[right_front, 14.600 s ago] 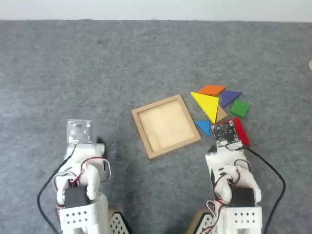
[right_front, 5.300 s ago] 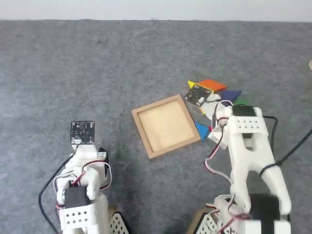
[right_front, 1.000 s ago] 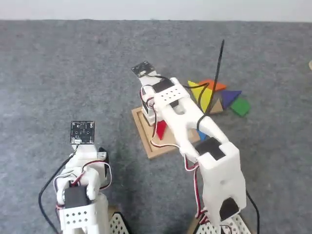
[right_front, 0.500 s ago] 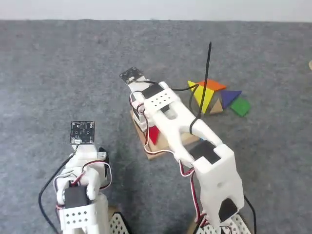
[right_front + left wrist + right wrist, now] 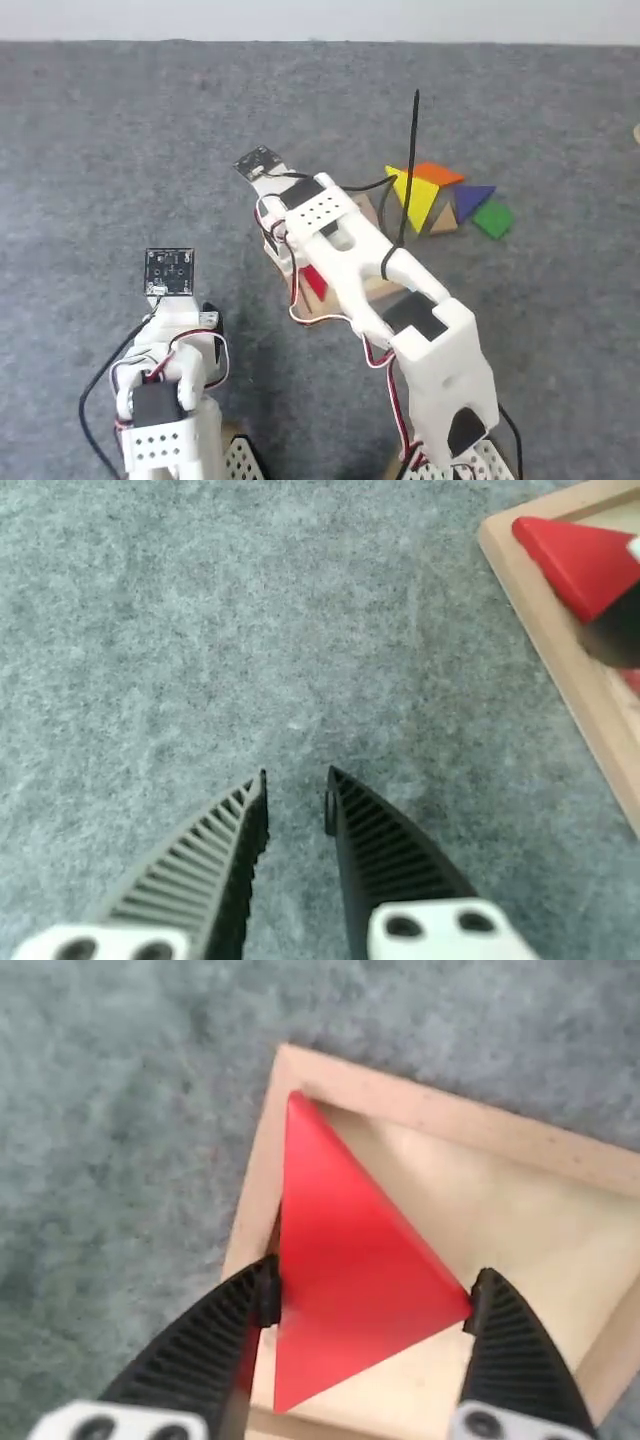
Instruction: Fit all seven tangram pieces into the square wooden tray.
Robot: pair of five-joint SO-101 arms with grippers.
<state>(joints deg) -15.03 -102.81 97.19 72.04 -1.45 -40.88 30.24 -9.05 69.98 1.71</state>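
Although the tray [image 5: 430, 1110] is largely covered by the right arm [image 5: 340, 245] in the high view, its corner is laid open in the right wrist view. There the red triangle [image 5: 350, 1270] is seen over that corner, with one point set close into the angle of the rim and one edge running along the side wall. Whether the piece lies flat on the tray floor cannot be told. In the left wrist view the triangle is shown from the side, above the rim, with a dark finger against it. In the high view a small patch of red is seen beside the arm.

The other pieces are shown in the high view, gathered on the grey mat [image 5: 150, 130] just beyond the tray's far corner. A yellow triangle [image 5: 415, 195], an orange piece [image 5: 440, 173], a purple piece [image 5: 472, 195], a green piece [image 5: 492, 218] and a tan piece [image 5: 445, 218] lie close together there. A black cable [image 5: 408, 170] stands up from the right arm and crosses in front of the yellow triangle.

The right gripper [image 5: 376, 1290] is closed onto the red triangle, with one finger pressed at each side. The left gripper [image 5: 297, 780] is held low over bare mat near the tray's outer edge. Its fingers are parted by a narrow gap, and nothing is held between them.
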